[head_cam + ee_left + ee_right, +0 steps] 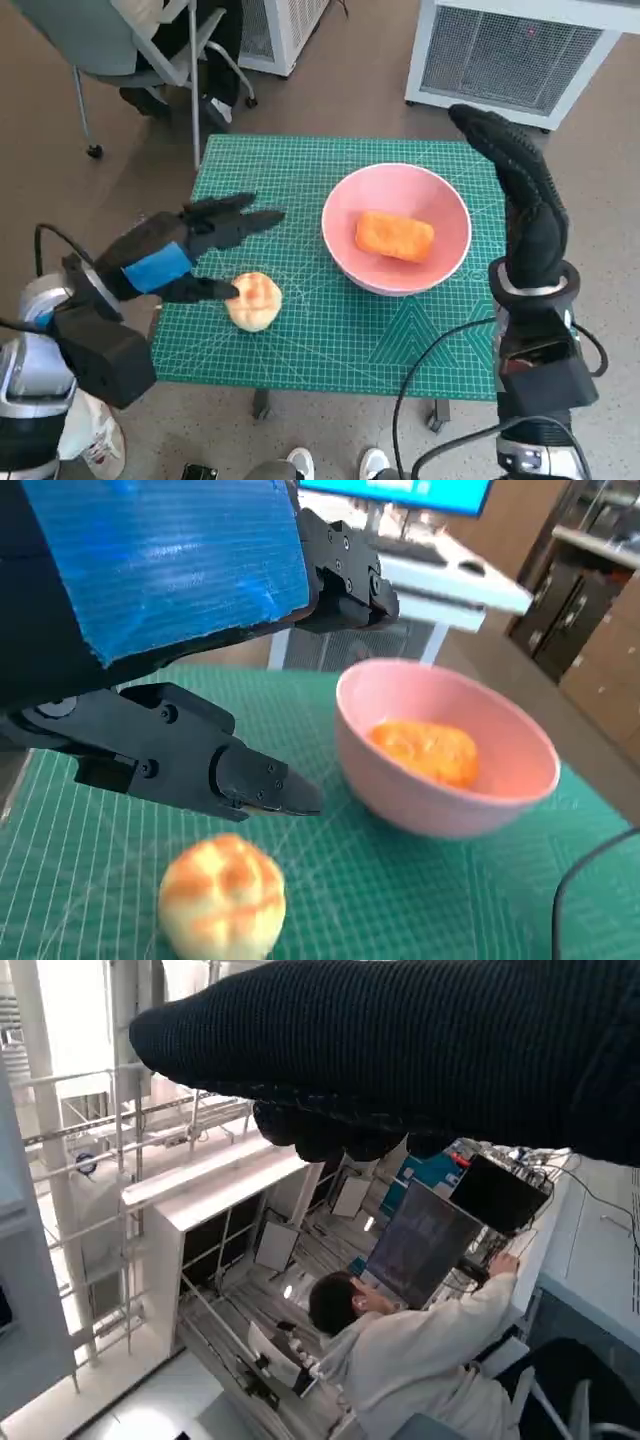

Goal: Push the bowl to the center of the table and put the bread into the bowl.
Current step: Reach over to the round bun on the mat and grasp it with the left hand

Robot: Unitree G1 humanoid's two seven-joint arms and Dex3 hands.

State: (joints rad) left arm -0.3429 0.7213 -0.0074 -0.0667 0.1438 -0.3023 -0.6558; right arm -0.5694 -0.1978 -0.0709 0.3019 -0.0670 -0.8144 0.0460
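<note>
A pink bowl (400, 185) stands right of the middle of the green mat (330, 340), and an orange piece of bread (394, 235) lies inside it. A round pale bun (254, 300) sits on the mat near the front left. My left hand (185, 250) hovers open at the bun's left, its thumb close by the bun and the other fingers spread above it. The left wrist view shows the bun (222, 900) under the black fingers (200, 765), with the bowl (440, 815) beyond. My right hand (520, 190) stands raised by the bowl's right side, holding nothing.
A grey chair (150, 50) stands beyond the table's back left corner and white vented units (510, 50) at the back right. Black cables (440, 350) hang by my right arm. A person's shoes (300, 462) show at the front edge. A seated person (400, 1350) appears in the right wrist view.
</note>
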